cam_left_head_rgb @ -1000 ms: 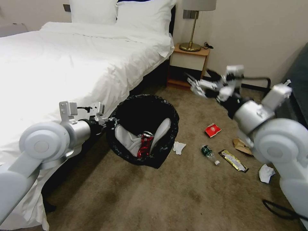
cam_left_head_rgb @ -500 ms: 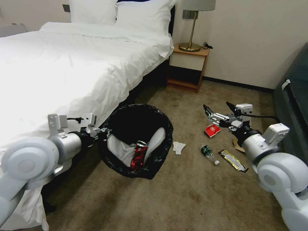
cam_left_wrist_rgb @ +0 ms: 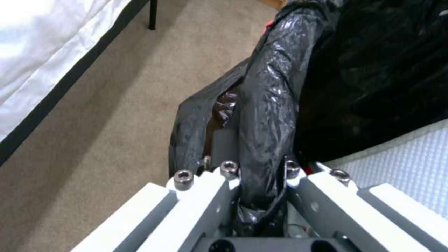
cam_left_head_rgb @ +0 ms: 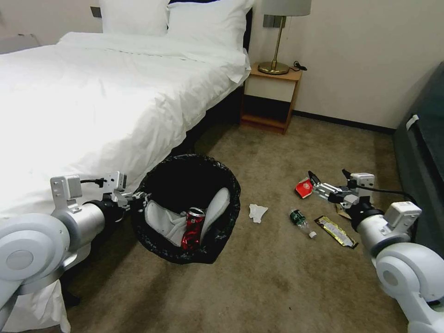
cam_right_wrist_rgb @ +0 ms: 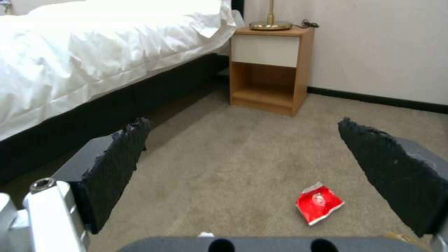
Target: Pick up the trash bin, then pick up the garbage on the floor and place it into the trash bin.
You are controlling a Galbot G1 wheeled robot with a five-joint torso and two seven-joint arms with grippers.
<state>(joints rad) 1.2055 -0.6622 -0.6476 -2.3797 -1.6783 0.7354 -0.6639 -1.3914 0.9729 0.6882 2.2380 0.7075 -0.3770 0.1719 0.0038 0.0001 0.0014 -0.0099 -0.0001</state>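
R gripper (cam_left_head_rgb: pixel 329 180) dropped toward red packet (cam_left_head_rgb: pixel 303 188), bin (cam_left_head_rgb: pixel 185 215) lowered, nearer

The brown paper bag (cam_left_head_rgb: pixel 342 212) is mostly hidden behind the right arm, seemingly crumpled.

A beige-brown short-pile carpet floor (cam_left_head_rgb: pixel 259 286) covers the room, mottled with darker patches. A large bed with white crumpled linen (cam_left_head_rgb: pixel 101 92) stands on a dark base; two white pillows (cam_left_head_rgb: pixel 175 16) rest at its head. Beside it stands a light-wood nightstand with a white drawer front (cam_left_head_rgb: pixel 272 95) and an open lower shelf. On it sits a brass-stemmed table lamp (cam_left_head_rgb: pixel 277 41). The plain cream wall (cam_left_head_rgb: pixel 365 55) meets the carpet at a dark skirting strip (cam_left_head_rgb: pixel 342 121).
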